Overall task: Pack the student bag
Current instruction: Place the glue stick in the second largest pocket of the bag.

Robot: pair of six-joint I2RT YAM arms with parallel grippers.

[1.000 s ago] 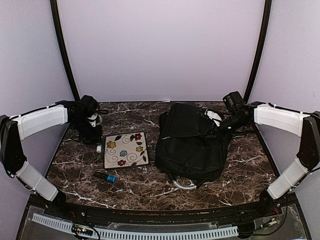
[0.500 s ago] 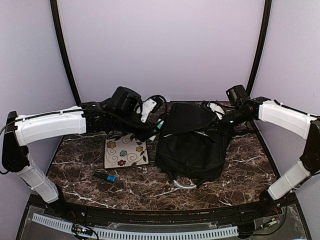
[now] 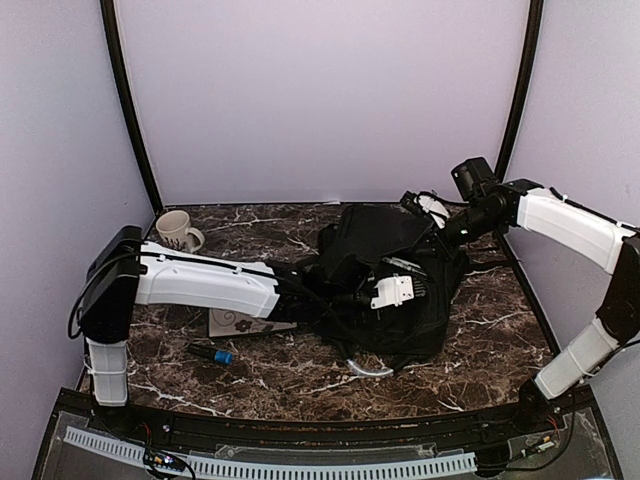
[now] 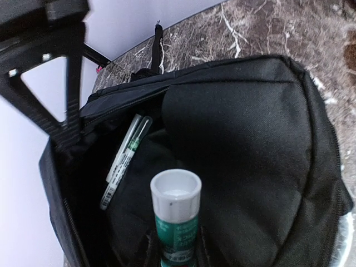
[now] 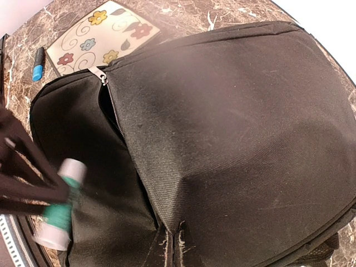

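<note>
**While the right arm is holding the bag open, the left arm is bringing in a glue stick**

Because the big black cloth student bag (image 3: 425, 325) is lying flat on the right half of the dark marble table (image 3: 300, 385), its mouth needs a helper. The right gripper (image 5: 173, 245) is doing that job. Its fingers are clenched on a fold of the bag's cloth at the far side and are lifting it, so the zip is gaping wide.

The left gripper (image 4: 176, 253) is reaching across over the bag. It is grasping a green and white glue stick with a round white cap (image 4: 176, 208). The glue stick is hanging over the dark opening and does not look to be inside yet. A thin white pen with a green band (image 4: 125, 158) is lying in the bag already.

I think the step in hand is putting the glue stick in. Next, the left arm is going to need to dip lower into the opening and only then let its fingers go. The right arm is going to need to hold the flap up all that time, or the mouth may flop shut.

A square tile with painted flowers (image 5: 97, 33), a small dark marker with a blue cap (image 3: 211, 354) and a cream mug (image 3: 176, 231) are sitting on the table to the left of the bag.
</note>
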